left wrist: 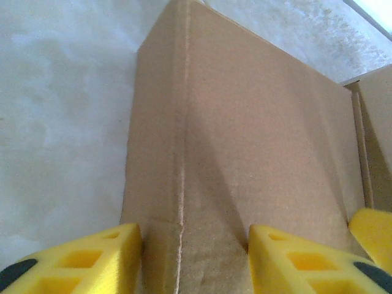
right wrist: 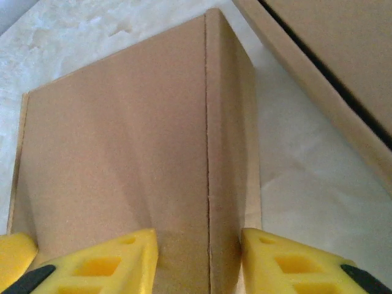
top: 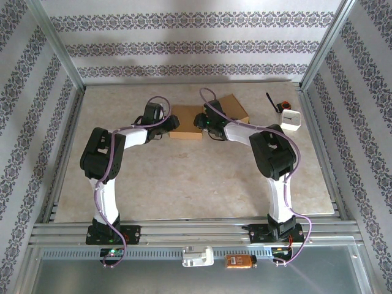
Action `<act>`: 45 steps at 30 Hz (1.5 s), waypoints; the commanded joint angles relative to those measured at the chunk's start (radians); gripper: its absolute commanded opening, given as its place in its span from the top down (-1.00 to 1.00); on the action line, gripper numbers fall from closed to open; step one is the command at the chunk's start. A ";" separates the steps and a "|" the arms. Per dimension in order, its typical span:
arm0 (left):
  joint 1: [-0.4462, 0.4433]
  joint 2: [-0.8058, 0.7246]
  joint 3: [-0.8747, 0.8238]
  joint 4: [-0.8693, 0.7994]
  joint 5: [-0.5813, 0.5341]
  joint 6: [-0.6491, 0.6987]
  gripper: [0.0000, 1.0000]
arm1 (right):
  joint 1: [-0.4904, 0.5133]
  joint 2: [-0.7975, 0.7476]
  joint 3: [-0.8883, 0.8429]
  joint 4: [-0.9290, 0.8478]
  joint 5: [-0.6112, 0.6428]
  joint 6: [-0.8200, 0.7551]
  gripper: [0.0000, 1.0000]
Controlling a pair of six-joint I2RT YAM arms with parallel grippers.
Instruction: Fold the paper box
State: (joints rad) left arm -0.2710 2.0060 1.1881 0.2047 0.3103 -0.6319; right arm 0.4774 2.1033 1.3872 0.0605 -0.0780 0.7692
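Beige marbled table (top: 184, 184) carries the brown cardboard box (top: 185, 121) at its far middle, with both arms reaching in to it. The left gripper (left wrist: 195, 248) straddles a creased upright wall of the box with its yellow fingers. The right gripper (right wrist: 199, 248) straddles another folded edge, fingers close against the cardboard, though I cannot tell whether it clamps.

The left tool (left wrist: 195, 236) straddles the paper box (left wrist: 257, 122) at its creased corner.
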 commanded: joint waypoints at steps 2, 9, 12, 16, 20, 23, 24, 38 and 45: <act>0.000 0.026 -0.019 -0.048 0.070 0.033 -0.11 | 0.004 0.024 0.065 -0.031 -0.153 -0.081 0.02; 0.007 -0.119 -0.056 -0.087 0.011 0.094 -0.42 | -0.030 -0.091 0.122 -0.167 -0.153 -0.170 -0.44; 0.011 -0.211 -0.068 -0.127 -0.027 0.143 -0.55 | -0.050 -0.188 0.100 -0.169 -0.191 -0.197 -0.67; 0.012 -0.373 -0.123 -0.163 -0.054 0.181 -0.65 | -0.079 -0.355 0.023 -0.192 -0.170 -0.276 -0.76; 0.013 -0.639 -0.316 -0.117 -0.132 0.247 -0.74 | -0.136 -0.608 -0.192 -0.155 -0.071 -0.350 -0.78; 0.013 -0.891 -0.497 -0.097 -0.301 0.328 -0.81 | -0.160 -0.809 -0.373 -0.115 0.099 -0.467 -0.85; 0.013 -0.973 -0.556 -0.094 -0.367 0.357 -0.86 | -0.167 -0.873 -0.444 -0.088 0.152 -0.511 -0.89; 0.022 -1.238 -0.970 0.201 -0.868 0.594 -0.99 | -0.455 -0.894 -0.976 0.343 0.275 -0.629 -0.96; 0.096 -0.832 -0.983 0.626 -0.793 0.733 -0.99 | -0.474 -0.605 -0.920 0.701 0.131 -0.712 -0.96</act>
State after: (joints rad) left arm -0.2333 1.0882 0.2089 0.5617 -0.5045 0.0357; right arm 0.0082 1.4242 0.4492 0.4774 0.1295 0.1043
